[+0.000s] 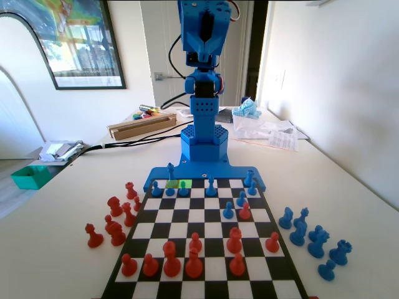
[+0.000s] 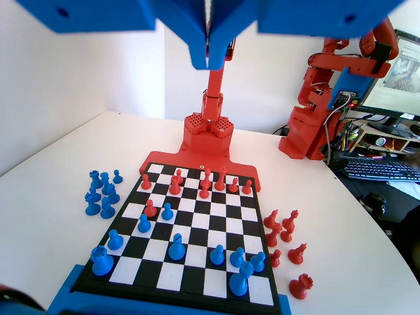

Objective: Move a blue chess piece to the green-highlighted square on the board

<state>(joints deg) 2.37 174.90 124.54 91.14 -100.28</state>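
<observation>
White table (image 1: pixel 56 249) with chessboard (image 1: pixel 206 249); white walls, framed poster (image 1: pixel 75 37) far left in fixed view. Gripper (image 2: pixel 209 58) — raised high, jaws pressed together, holding nothing.

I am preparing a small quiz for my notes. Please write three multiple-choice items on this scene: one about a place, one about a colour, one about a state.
1. In the fixed view, where is the bright green square? A far row, left of centre; B near row; C middle.
2. The loose pieces right of the board in the fixed view are: A red; B blue; C white.
3. The end effector is: A shut on a pawn; B wide open; C shut, empty.
Answers: 1A, it lies by the blue arm; 2B, all are blue; 3C, the jaws meet high above the board.
</observation>
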